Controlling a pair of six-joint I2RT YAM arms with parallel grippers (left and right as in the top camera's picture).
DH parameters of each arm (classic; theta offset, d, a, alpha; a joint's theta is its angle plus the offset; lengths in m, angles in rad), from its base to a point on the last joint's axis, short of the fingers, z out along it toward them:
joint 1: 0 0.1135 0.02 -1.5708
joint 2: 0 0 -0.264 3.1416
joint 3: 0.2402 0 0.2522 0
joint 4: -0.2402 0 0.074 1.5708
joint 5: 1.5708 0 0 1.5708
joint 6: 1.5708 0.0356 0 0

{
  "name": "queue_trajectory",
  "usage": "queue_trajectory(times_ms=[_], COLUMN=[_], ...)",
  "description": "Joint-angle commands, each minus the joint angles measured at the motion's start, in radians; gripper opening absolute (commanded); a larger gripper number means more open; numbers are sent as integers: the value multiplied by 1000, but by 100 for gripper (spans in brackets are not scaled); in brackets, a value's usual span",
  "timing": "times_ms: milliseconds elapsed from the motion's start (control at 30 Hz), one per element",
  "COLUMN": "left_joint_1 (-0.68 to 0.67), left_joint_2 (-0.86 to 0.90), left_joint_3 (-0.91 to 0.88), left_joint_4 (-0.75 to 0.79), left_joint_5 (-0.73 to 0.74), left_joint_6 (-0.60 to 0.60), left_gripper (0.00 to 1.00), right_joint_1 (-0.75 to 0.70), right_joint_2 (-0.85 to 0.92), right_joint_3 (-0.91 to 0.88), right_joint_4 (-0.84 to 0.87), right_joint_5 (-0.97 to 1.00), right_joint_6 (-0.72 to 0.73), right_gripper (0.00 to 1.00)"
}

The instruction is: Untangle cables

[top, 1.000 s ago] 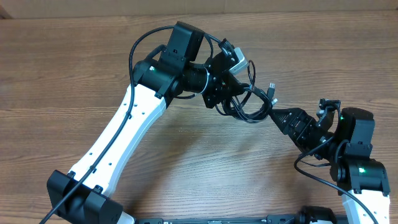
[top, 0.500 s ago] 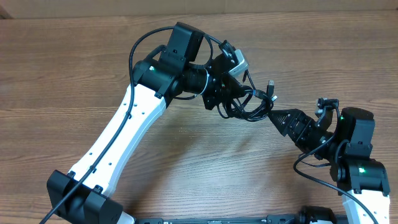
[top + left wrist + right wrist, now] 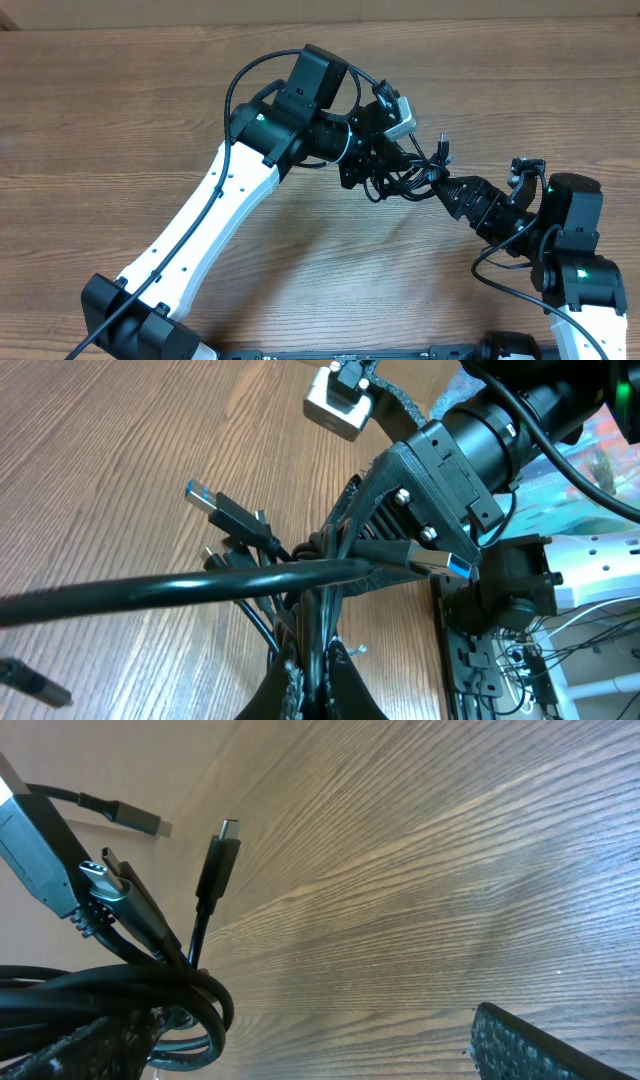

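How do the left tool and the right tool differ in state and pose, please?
The left tool is shut on the tangle of thin black cables; the right tool stands wide open, clamping nothing. Overhead, the left tool sits left of the tangle, the right tool at its lower right. Both black tools point at it.

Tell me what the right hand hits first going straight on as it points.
The cables, bunched just ahead of the right hand; the left hand holding them seems next, depth unclear.
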Motion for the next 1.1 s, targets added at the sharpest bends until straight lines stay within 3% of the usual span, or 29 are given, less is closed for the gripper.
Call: queue_trajectory(times_ms=[0, 367, 833, 1067], left_joint_1=[-26, -25, -11, 31], left_joint_2=[-27, -27, -28, -28], left_joint_3=[21, 21, 21, 21], left_joint_4=[3, 76, 106, 105], left_joint_5=[83, 93, 320, 381], left_joint_6=[19, -1, 0, 0], left_gripper=[4, 4, 4, 4], right_joint_1=[5, 5, 5, 5], right_joint_2=[-3, -3, 6, 93], right_joint_3=[19, 19, 19, 19], right_joint_4=[-8, -34, -64, -95], right_joint_5=[14, 58, 146, 242], right_joint_6=[-22, -23, -20, 29], right_gripper=[99, 100, 100, 100])
